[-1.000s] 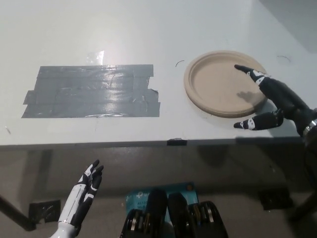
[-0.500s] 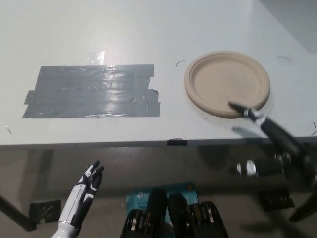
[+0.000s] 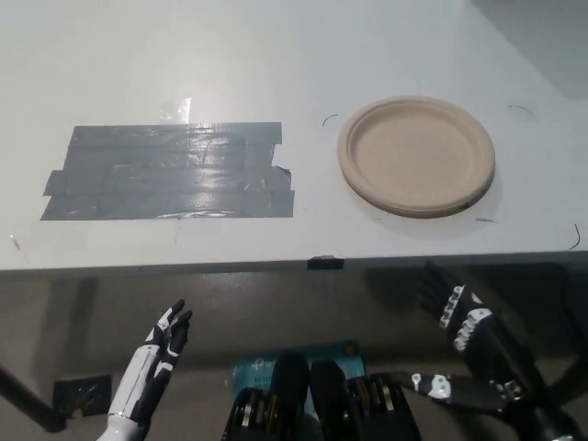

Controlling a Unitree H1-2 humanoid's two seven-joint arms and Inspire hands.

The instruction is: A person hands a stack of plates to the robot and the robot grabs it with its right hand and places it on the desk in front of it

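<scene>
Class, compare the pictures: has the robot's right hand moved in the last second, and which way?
Yes. The right hand has pulled back from the stack of plates toward the robot, and is now open below the front edge of the desk.

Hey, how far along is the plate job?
Done: the stack of plates lies on the desk, nothing touching it. In hand: nothing; the right robot hand hangs open below the desk edge, the left robot hand rests lower left. Left: nothing apparent.
</scene>
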